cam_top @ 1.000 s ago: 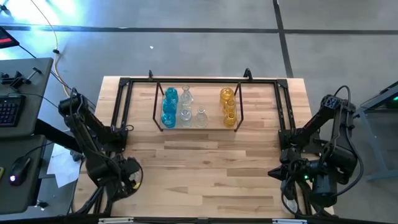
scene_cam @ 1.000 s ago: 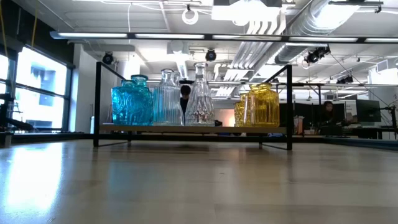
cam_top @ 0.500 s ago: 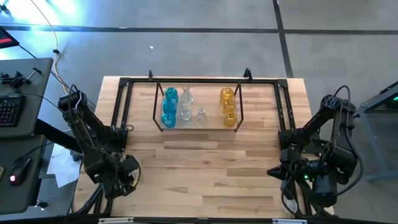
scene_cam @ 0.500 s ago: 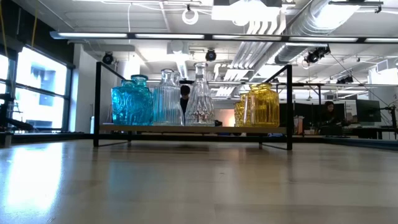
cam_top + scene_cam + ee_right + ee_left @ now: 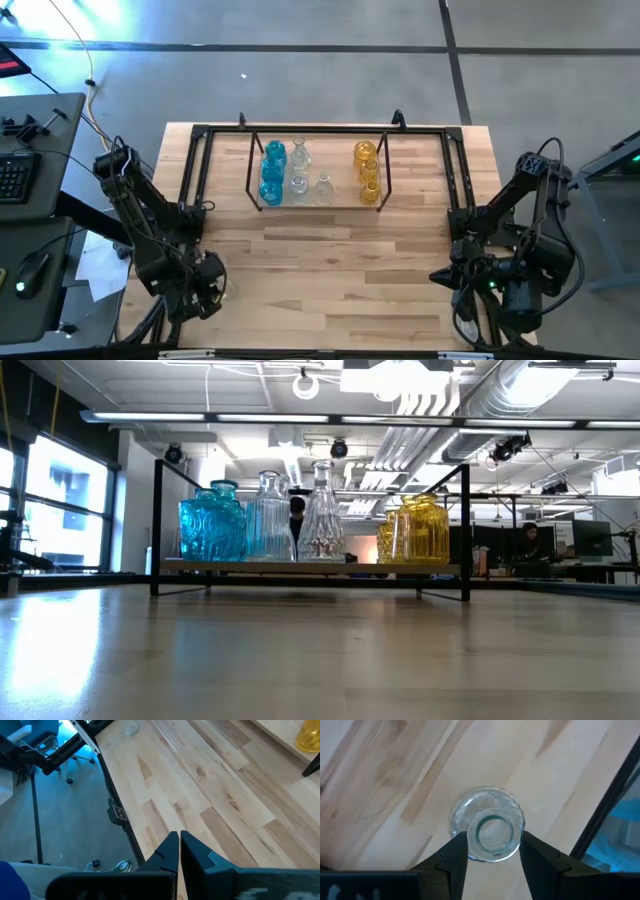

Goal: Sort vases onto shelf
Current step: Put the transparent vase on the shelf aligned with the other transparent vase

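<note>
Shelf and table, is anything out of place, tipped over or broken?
Nothing looks tipped, spilled or broken. The blue, clear and yellow vases stand upright on the shelf, grouped by colour. One clear vase is off the shelf, at the table's left front corner, upright between the left tool's fingers.

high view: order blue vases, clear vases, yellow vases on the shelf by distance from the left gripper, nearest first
From the left gripper, at the table's near left edge:
1. blue vases, shelf's left end
2. clear vases, middle of the shelf
3. yellow vases, shelf's right end
</note>
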